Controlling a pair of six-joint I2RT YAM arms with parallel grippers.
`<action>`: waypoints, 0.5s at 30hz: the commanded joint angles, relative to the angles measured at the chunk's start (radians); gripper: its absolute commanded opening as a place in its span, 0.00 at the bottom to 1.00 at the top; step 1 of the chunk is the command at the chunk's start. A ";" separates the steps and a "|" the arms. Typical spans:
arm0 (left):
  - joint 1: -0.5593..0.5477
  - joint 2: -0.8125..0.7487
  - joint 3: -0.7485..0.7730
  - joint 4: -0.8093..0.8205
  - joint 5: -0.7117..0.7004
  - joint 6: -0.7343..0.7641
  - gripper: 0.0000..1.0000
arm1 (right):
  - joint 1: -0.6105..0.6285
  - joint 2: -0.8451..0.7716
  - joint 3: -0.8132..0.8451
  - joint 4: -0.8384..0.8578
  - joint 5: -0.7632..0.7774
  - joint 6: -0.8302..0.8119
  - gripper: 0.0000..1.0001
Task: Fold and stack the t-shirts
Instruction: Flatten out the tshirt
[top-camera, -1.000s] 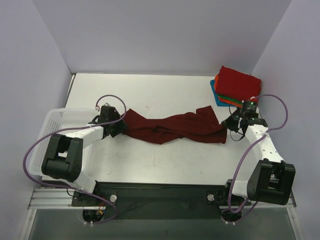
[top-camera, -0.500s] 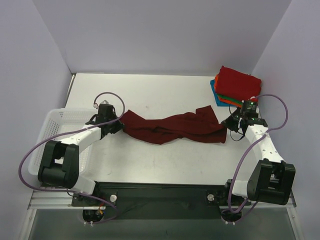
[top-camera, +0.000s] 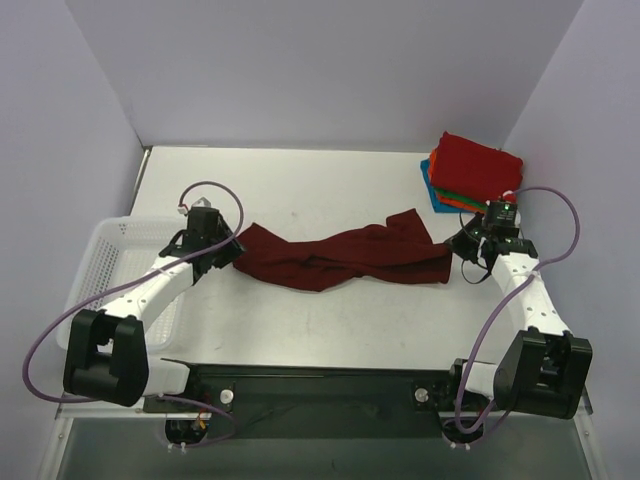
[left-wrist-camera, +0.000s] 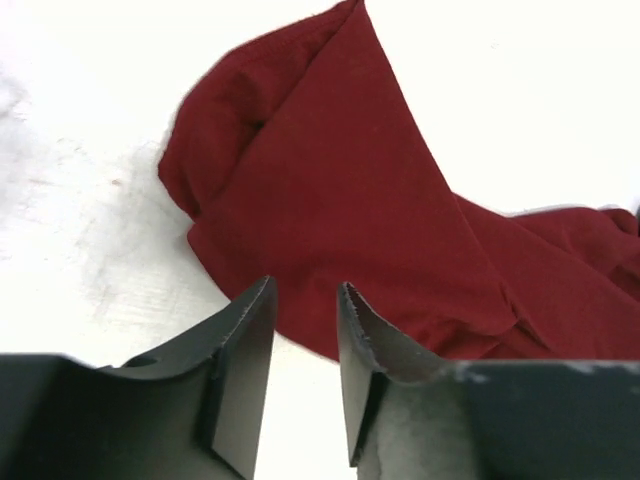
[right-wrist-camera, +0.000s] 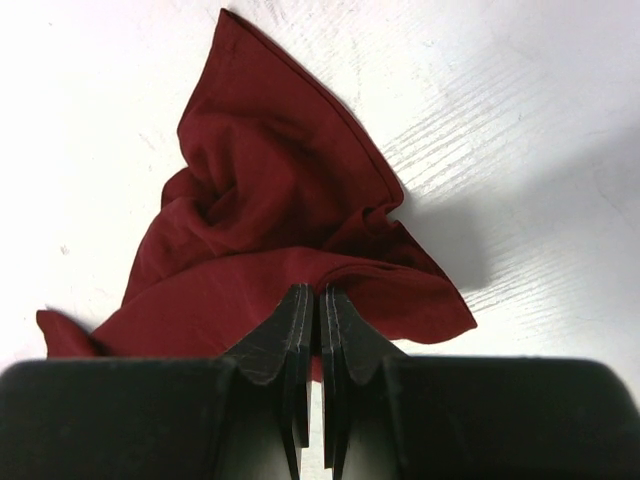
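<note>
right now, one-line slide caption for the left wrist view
Left gripper open and empty at the bunched end of the maroon t-shirt

An unfolded t-shirt (top-camera: 340, 258) lies stretched left to right across the middle of the table (top-camera: 300, 180), between the two arms. The left gripper (top-camera: 228, 247) sits just beside its left end, with the cloth directly ahead of the fingertips in the left wrist view. The right gripper (top-camera: 462, 245) sits at the shirt's right end, its tips closed on the cloth. Behind the right gripper, in the table's far right corner, a stack of folded t-shirts (top-camera: 472, 170) rests one upon another. A basket (top-camera: 110, 235) stands at the table's left edge, partly under the left arm.
</note>
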 joint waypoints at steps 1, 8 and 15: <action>0.001 -0.048 -0.027 -0.041 -0.051 0.012 0.44 | 0.002 -0.026 -0.004 -0.012 0.002 -0.020 0.00; 0.001 -0.016 -0.086 0.002 -0.092 0.019 0.63 | 0.002 -0.023 -0.012 -0.009 -0.012 -0.019 0.00; 0.001 0.052 -0.126 0.112 -0.103 0.019 0.68 | 0.005 -0.031 -0.024 -0.006 -0.015 -0.022 0.00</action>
